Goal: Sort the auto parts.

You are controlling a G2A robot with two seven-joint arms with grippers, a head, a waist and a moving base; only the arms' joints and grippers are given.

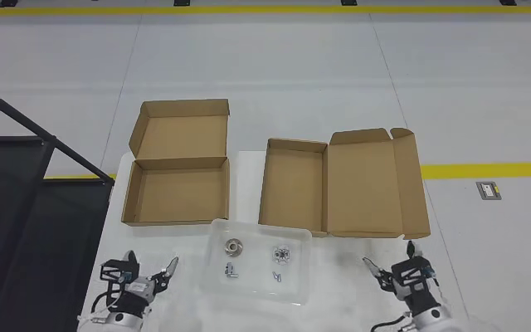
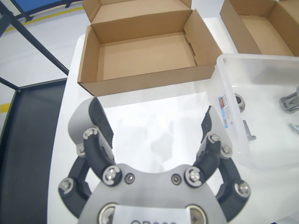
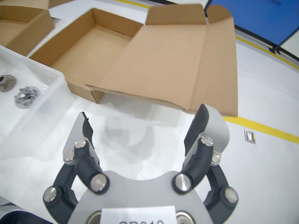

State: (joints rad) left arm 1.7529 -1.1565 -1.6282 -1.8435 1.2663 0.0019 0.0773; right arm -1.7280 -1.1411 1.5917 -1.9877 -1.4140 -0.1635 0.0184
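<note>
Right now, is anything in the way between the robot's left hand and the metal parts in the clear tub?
Only the near wall of the clear tub: it stands between the left hand and the metal parts inside. The tub is open on top, so the hand could probably go over the rim.

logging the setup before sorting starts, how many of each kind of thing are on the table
cardboard boxes: 2
clear bin: 1
metal parts: 4
total: 7
</note>
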